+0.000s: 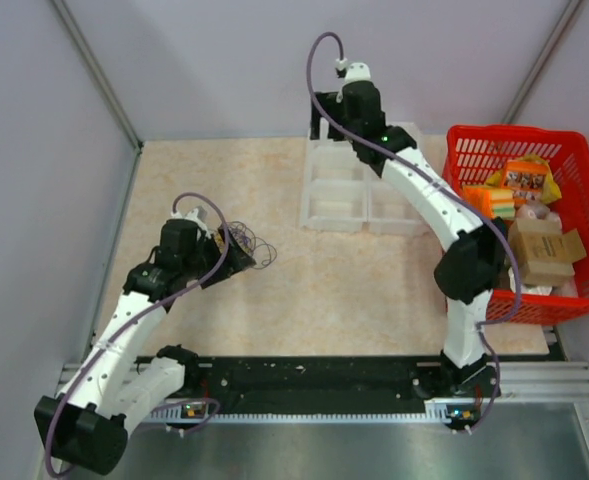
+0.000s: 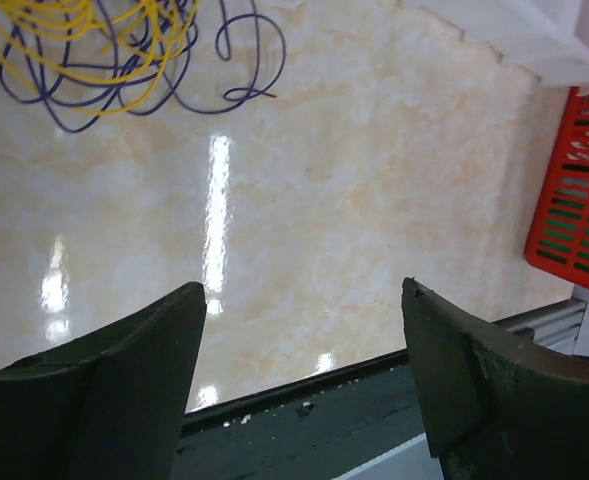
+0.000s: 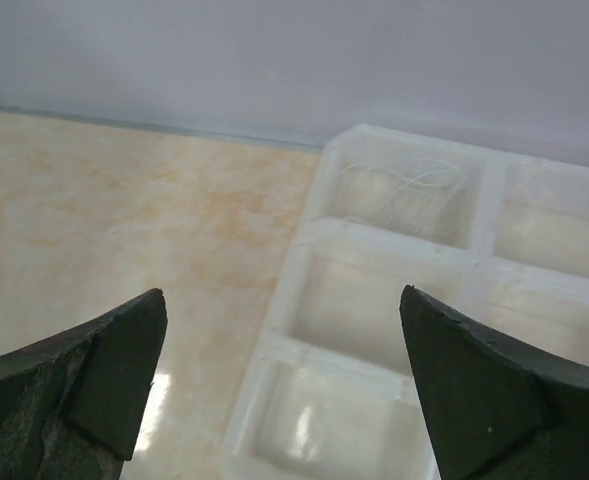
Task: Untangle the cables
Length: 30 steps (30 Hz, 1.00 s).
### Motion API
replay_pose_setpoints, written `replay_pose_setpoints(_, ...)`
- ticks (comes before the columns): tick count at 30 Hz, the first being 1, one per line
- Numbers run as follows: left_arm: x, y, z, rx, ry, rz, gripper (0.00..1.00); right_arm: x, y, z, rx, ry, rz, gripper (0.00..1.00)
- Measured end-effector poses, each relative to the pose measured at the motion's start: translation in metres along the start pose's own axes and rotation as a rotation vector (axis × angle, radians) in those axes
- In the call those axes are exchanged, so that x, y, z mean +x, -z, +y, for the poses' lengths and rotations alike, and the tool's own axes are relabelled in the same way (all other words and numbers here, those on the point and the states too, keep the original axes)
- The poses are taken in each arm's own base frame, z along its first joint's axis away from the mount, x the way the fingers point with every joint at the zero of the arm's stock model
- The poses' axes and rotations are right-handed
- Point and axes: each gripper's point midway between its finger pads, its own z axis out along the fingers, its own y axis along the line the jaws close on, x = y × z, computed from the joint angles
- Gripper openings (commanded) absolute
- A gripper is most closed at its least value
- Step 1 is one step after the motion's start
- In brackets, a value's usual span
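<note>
**Cables** point(image 1: 248, 243): one small loopy tangle lies on the counter point(image 1: 304, 300), left of centre, just off the tip of the left arm point(image 1: 179, 255). In the left wrist view the cables point(image 2: 94, 55) sit in the upper left corner, partly cut off by the picture's edge. Yellow loops lie over dark purple ones, and one purple loop trails out to the right of the mass.

**Left jaws:** released, set wide apart, nothing between them. Their fingertips point(image 2: 179, 325) show at the bottom of the wrist view, with bare counter between them and the tangle. From overhead the tangle sits close against the end of the jaws. No strand touches them.

**Right jaws:** released, set wide apart, grasping nothing. Their fingertips point(image 3: 134, 340) hang above the far left part of the tray point(image 3: 299, 270). The right arm point(image 1: 424, 190) reaches to the back of the counter, well apart from the cables.

**Tray** point(image 1: 359, 195): pale, translucent and divided into compartments. It stands at the back of the counter, right of centre. A thin whitish coil point(image 3: 409, 190) lies in one far compartment.

**Basket** point(image 1: 574, 150): red with mesh walls, at the counter's right edge near the tray, holding boxes and packets. The basket point(image 2: 574, 200) also shows at the right edge of the left wrist view.
</note>
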Motion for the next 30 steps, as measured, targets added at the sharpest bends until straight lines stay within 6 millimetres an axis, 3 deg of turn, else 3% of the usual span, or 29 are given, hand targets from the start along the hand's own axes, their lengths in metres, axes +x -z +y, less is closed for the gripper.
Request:
replay_pose_setpoints(3, 0.007, 0.002, 0.009, -0.05, 0.058, 0.021, 0.82, 0.0, 0.049, 0.053, -0.134, 0.001, -0.002, 0.98)
replay_pose_setpoints(5, 0.01, 0.008, 0.007, -0.033, 0.084, -0.001, 0.82, 0.015, 0.076, 0.095, -0.256, 0.002, 0.012, 0.96)
replay_pose_setpoints(9, 0.026, 0.023, 0.012, 0.046, 0.125, -0.078, 0.81, 0.08, 0.107, 0.162, -0.511, 0.01, 0.125, 0.94)
replay_pose_setpoints(13, 0.038, 0.038, 0.007, 0.146, 0.147, -0.123, 0.82, 0.143, 0.113, 0.183, -0.656, -0.019, 0.258, 0.9)
replay_pose_setpoints(18, 0.04, 0.064, -0.006, 0.252, 0.125, -0.193, 0.83, 0.194, 0.101, 0.211, -0.754, -0.009, 0.334, 0.83)
replay_pose_setpoints(22, 0.048, 0.07, 0.002, 0.224, 0.127, -0.183, 0.81, 0.234, 0.104, 0.234, -0.788, 0.038, 0.395, 0.77)
replay_pose_setpoints(26, 0.048, 0.083, 0.01, 0.2, 0.119, -0.241, 0.8, 0.251, 0.109, 0.242, -0.806, 0.074, 0.417, 0.68)
replay_pose_setpoints(30, 0.034, 0.102, 0.016, 0.175, 0.122, -0.366, 0.8, 0.253, 0.105, 0.237, -0.794, 0.114, 0.407, 0.68)
